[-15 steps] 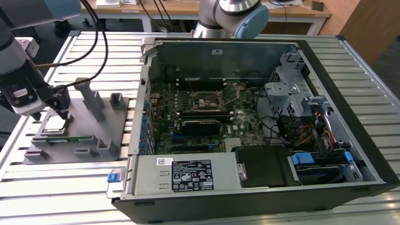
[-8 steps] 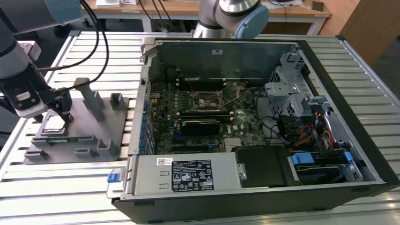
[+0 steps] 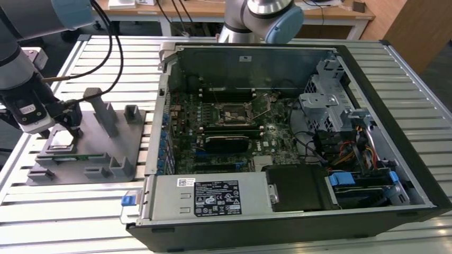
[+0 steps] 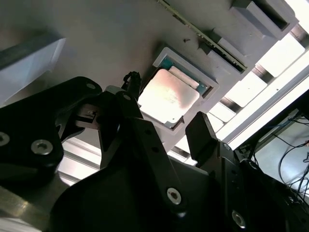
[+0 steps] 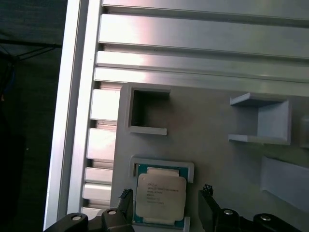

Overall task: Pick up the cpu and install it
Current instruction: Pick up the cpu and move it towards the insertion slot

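Gripper (image 5: 166, 194) is low over the grey fixture plate (image 5: 207, 130), spread wide with nothing gripped. One black finger (image 5: 208, 208) stands on each side of the cpu (image 5: 161, 199), and both are clear of the chip in the first wrist view. The cpu lies flat, silver lid up, seated in a shallow square pocket of the plate near the plate's edge. The open computer case (image 3: 395, 174) with its motherboard (image 3: 211, 114) sits just beside the plate, to the exterior view's right of it, on the slotted aluminium table (image 3: 106, 58).

slatted metal table (image 3: 416, 74) (bright with glare), wooden desk (image 3: 211, 9) and wooden panel (image 3: 409, 21) behind it.
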{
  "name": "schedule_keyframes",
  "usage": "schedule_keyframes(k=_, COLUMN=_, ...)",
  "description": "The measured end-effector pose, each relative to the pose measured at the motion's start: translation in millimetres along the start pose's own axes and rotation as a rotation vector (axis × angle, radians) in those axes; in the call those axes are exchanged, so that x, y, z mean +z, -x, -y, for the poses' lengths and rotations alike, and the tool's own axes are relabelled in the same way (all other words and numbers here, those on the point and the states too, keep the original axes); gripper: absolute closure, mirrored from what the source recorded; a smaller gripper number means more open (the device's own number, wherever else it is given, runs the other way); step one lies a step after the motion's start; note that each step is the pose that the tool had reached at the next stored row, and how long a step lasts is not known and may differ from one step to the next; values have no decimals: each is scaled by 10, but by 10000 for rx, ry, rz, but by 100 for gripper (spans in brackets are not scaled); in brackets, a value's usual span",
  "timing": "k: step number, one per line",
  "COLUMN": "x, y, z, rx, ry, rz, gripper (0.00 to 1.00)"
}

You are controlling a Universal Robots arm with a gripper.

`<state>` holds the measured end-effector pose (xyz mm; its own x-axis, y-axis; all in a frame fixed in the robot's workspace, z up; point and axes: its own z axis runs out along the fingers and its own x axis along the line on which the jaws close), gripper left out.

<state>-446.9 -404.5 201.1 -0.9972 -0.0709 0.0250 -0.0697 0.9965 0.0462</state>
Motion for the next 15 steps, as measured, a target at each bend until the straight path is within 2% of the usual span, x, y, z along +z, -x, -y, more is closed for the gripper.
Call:
schedule_keyframes(k=4, x=19, y=-6, z=-10, rx=76, ry=1, rz=2, gripper=35)
schedule_keyframes(k=5, x=24, y=-7, z=-12, rx=115, ry=3, rz=6, gripper=28)
schedule_keyframes(k=9, x=48, y=-30, z=-15, rx=231, ry=7, rz=16, gripper=28)
schedule_keyframes(k=15, x=93, y=-37, z=4, rx=145, ry=13, rz=14, gripper=28)
